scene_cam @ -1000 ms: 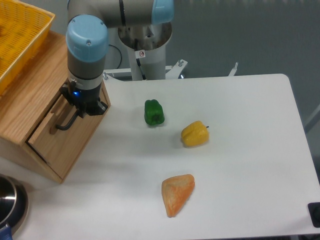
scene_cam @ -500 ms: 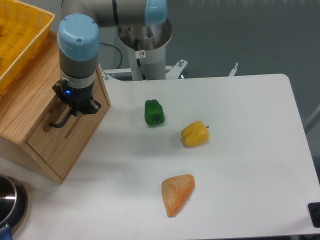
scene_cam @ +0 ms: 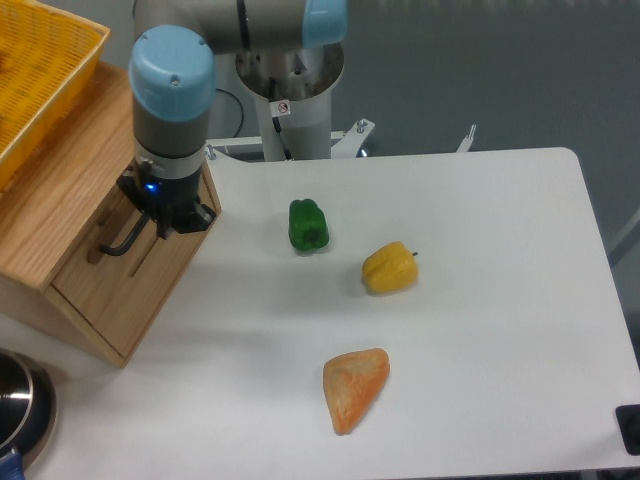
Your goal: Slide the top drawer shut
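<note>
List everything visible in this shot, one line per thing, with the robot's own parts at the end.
light-oak wooden cabinet: one, pale oak, left edge of the table
top drawer with black metal bar handle: one, oak front, looks pushed flush into the cabinet
yellow mesh basket: one, yellow, on top of the cabinet, partly cut off
green bell pepper: one, green, on the table right of the cabinet
yellow bell pepper: one, yellow, table centre
orange wedge-shaped object: one, orange, nearer the front edge
metal pot: one, silver, bottom-left corner, partly cut off
white table: one, white
robot arm: one, grey with light-blue caps, over the cabinet front
gripper: one, black, at the handle; fingers partly visible
</note>
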Controlling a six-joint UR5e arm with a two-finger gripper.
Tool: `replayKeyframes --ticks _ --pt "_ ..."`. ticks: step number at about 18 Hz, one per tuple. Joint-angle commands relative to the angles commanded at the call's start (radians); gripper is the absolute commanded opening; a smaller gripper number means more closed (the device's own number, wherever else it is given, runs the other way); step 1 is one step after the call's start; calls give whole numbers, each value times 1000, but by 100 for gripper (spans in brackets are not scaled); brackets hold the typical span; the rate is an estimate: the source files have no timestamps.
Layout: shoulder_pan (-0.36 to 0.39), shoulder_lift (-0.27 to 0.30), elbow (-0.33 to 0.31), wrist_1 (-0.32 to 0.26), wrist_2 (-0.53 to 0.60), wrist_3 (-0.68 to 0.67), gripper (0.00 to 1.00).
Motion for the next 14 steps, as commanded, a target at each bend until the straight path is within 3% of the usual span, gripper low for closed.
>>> replayKeyframes --ticks 5,11,13,14 --pt "89 -21 0 83 2 64 4" --pt "216 -58 0 137 2 285 32" --pt "233 -75 0 156 3 339 63" --pt "244 -90 0 169 12 366 90"
